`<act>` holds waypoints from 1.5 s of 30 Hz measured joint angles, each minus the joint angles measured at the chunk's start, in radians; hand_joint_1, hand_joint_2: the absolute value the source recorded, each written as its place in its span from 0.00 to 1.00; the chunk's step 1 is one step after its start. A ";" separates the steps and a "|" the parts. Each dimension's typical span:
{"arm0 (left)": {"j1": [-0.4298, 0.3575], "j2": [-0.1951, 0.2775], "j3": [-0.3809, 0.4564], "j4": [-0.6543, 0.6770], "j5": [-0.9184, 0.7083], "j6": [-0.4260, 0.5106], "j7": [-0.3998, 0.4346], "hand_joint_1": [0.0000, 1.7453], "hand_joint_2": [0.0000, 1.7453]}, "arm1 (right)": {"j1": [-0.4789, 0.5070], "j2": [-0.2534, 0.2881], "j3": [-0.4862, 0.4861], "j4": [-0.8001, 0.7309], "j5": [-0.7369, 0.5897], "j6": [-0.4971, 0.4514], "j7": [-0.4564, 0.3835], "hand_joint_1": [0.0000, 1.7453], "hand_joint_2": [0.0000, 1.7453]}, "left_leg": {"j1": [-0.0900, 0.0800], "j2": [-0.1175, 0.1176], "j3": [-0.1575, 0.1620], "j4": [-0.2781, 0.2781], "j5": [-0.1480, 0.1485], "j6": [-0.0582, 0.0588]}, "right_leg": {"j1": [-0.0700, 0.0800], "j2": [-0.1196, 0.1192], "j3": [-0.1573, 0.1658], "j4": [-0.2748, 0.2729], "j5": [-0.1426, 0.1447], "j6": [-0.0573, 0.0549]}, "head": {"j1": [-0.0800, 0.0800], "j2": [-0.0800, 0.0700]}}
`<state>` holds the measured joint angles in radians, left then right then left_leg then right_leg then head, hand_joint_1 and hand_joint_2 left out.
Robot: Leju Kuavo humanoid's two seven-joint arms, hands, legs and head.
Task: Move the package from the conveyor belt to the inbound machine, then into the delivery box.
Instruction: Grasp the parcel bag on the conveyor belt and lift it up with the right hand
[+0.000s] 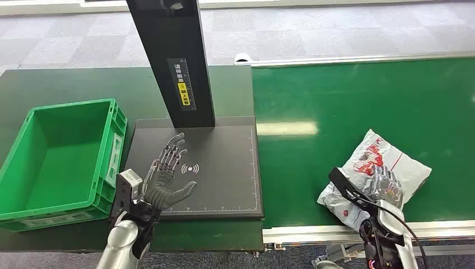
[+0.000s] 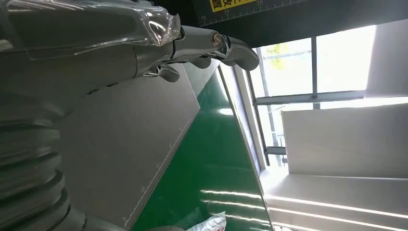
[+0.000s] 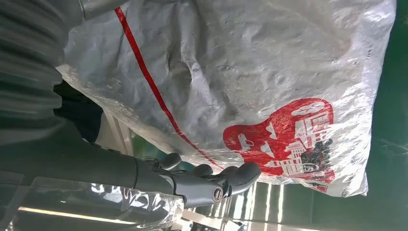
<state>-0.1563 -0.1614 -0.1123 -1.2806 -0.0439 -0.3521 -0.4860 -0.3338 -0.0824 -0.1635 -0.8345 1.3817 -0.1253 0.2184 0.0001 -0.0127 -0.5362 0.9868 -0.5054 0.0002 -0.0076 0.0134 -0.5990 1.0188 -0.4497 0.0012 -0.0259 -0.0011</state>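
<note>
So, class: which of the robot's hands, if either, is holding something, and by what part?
The right hand grips the package at its near end on the conveyor belt. The left hand holds nothing, fingers spread over the scanner plate.

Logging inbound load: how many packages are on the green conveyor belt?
1. A crinkled white plastic package with red print lies near the belt's front edge, under the right hand.

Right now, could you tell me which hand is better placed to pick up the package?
The right hand: it is already on the package at the belt's near edge. The left hand hovers open over the scanner plate, well away from it.
</note>
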 joint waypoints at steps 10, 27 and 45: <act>0.000 -0.004 0.001 0.000 -0.002 0.001 0.011 0.00 1.00 | -0.020 -0.006 0.000 0.038 0.024 0.048 0.045 0.00 1.00 | 0.000 0.000 0.000 0.000 0.000 0.000 | 0.000 0.000 0.000 0.000 0.000 0.000 | 0.000 0.000; -0.002 -0.005 0.001 0.014 -0.002 0.019 0.008 0.00 1.00 | -0.076 -0.034 0.000 0.118 0.016 0.070 0.013 1.00 1.00 | 0.000 0.000 0.003 0.000 0.000 0.000 | 0.000 0.000 0.002 0.000 0.000 0.000 | 0.000 0.000; 0.019 -0.004 0.002 -0.001 0.001 0.020 0.004 0.00 1.00 | -0.054 -0.020 0.000 0.080 -0.162 0.024 -0.219 1.00 1.00 | 0.000 0.000 0.001 0.000 0.000 0.000 | 0.000 0.000 0.002 0.000 0.000 0.000 | 0.000 0.000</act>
<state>-0.1374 -0.1649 -0.1106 -1.2812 -0.0432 -0.3321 -0.4824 -0.3880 -0.1022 -0.1637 -0.7548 1.2198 -0.1017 -0.0010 0.0001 -0.0127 -0.5350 0.9869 -0.5054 0.0002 -0.0075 0.0136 -0.5974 1.0188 -0.4496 0.0012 -0.0259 -0.0011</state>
